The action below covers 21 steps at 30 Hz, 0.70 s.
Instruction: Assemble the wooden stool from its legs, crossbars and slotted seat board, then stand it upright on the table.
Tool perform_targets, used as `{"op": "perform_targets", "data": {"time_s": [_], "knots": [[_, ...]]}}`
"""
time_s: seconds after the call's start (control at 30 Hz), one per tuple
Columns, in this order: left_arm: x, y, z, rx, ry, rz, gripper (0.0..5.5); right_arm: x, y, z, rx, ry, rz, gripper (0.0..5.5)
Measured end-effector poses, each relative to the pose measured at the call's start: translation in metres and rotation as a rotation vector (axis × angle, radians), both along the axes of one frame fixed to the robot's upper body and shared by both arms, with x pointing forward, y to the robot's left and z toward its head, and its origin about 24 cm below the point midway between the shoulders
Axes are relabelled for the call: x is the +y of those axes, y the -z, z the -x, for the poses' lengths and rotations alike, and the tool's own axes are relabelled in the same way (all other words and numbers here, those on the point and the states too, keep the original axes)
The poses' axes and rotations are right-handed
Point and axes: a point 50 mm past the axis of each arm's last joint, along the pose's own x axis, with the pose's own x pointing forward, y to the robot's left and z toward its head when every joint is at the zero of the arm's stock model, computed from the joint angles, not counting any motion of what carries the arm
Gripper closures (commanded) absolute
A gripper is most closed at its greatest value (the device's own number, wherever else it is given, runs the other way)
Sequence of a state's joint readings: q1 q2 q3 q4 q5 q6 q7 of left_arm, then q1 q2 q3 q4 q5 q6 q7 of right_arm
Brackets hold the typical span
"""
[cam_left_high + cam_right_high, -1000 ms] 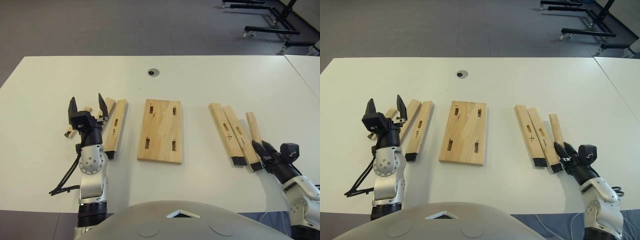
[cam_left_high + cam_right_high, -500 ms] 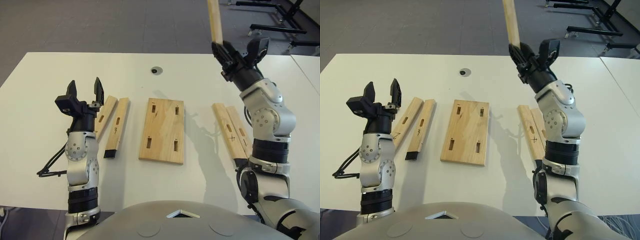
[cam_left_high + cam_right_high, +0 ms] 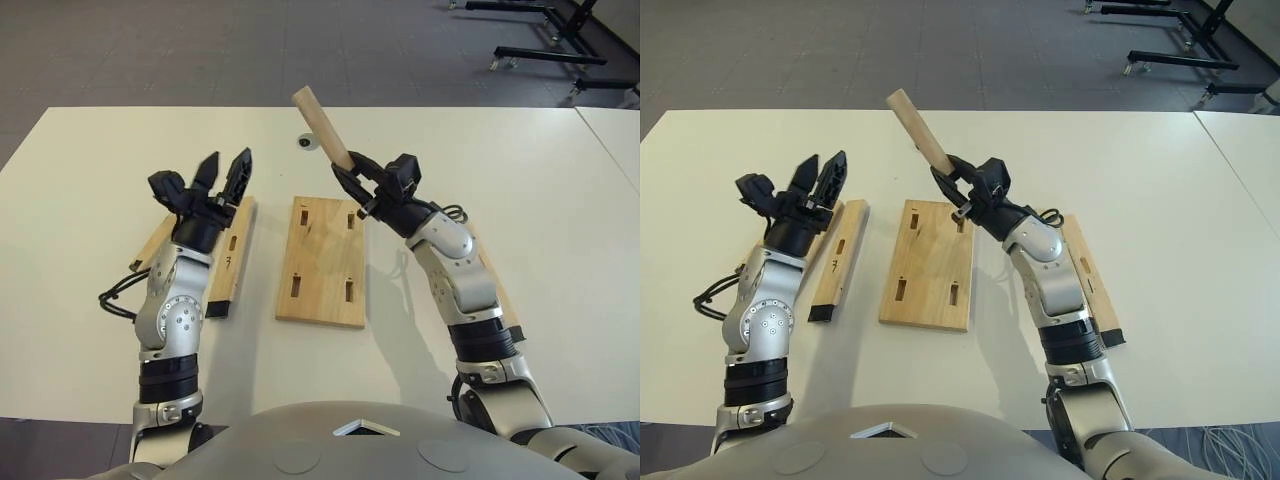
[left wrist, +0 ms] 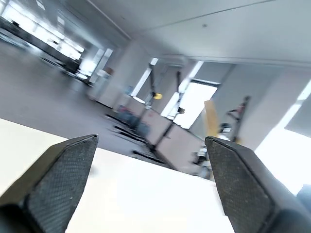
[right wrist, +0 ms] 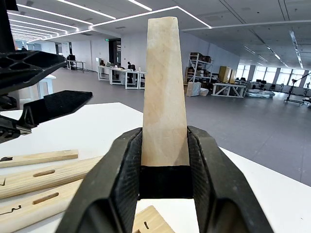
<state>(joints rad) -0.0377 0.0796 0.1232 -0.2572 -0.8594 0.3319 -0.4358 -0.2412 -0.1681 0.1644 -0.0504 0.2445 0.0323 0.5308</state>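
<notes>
Lower end of pale tapered wooden bar [image 5: 164, 92] buried between fingers of black right gripper [image 3: 352, 183]. Right forearm covers much of two pale slotted wooden legs [image 3: 1087, 278]. Left forearm hides part of far-left slotted wooden leg [image 3: 152, 246]. Dark marks on legs too small to read. Room in left wrist view blurred.

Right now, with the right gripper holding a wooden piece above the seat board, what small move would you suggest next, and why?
Probably bring the open left gripper across to the free end of the wooden piece. The right gripper grips only its lower end, tilted over the seat board's far edge, and the left one hangs empty above the legs.
</notes>
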Motion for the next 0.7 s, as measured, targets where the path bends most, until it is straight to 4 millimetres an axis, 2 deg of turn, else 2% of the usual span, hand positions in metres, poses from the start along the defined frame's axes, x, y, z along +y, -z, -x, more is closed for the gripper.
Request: {"op": "perform_targets", "data": {"time_s": [0.1,0.23,0.4,0.7], "knots": [[-0.004,-0.001,0.002,0.021,0.078,0.083,1.47,0.003,-0.001,0.001,-0.017,-0.003,-0.013,4.21],[-0.006,-0.003,0.001,0.040,0.128,0.106,1.47,0.009,-0.001,0.003,-0.027,-0.033,-0.016,4.21],[-0.008,0.003,-0.004,0.088,0.127,0.077,1.47,0.025,0.008,0.016,0.013,-0.179,0.026,4.21],[-0.017,0.003,-0.003,0.106,0.173,0.121,1.47,0.027,0.011,0.019,0.026,-0.200,0.042,4.21]]}}
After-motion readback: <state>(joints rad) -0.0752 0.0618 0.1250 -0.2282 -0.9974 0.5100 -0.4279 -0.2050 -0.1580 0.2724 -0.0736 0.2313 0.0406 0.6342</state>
